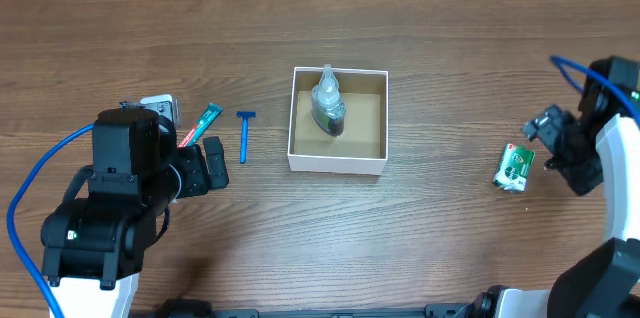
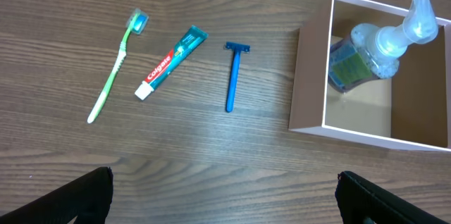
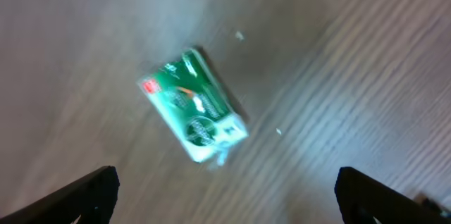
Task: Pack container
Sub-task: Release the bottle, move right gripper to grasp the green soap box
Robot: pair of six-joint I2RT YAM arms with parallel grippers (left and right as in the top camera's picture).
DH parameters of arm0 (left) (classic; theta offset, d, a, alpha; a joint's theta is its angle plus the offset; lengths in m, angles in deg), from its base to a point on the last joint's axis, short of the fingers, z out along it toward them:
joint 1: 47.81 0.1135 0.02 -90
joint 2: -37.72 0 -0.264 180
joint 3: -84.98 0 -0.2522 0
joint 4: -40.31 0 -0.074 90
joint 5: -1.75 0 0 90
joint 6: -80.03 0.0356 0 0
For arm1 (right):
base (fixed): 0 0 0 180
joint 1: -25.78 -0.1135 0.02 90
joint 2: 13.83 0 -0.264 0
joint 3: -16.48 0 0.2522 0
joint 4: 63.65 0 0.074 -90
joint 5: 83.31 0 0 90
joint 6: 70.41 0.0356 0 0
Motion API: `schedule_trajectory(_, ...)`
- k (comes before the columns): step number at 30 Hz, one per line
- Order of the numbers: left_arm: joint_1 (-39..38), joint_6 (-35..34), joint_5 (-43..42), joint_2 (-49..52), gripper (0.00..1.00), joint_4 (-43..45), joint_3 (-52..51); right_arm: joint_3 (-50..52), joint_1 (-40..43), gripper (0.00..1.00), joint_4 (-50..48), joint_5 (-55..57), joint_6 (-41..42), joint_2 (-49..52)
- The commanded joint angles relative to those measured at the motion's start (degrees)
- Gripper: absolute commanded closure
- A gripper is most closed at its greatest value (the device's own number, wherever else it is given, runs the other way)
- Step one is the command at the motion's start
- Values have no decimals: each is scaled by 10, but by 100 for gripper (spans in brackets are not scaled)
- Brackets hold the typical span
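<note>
White container (image 1: 338, 165) holds one clear bottle (image 1: 328, 110), with bare floor beside it. Left gripper (image 1: 212, 166) and right gripper (image 1: 547, 143) both gape, empty.

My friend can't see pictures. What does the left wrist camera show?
A white box holding a clear bottle sits at right on a wooden table. Left of it lie a blue razor, a toothpaste tube and a green toothbrush.
</note>
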Motion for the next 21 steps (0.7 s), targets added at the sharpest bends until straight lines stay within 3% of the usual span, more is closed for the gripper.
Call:
schedule_trajectory(1,2,-3,4,2,0,1,12,23,4,0,-10,-11,-35,-3)
schedule_trajectory(6,2,-3,4,2,0,1,12,106,4,0,-66,-15,-155,1)
schedule_trajectory(8,2,-3,4,2,0,1,12,129,4,0,-106,-48,-156,7)
schedule_trajectory(12,2,-3,3,2,0,1,12,135,-3,0,-136,-66,-234,38)
schedule_trajectory(21,2,-3,3,2,0,1,12,135,-41,1,-191,-47,-242,125)
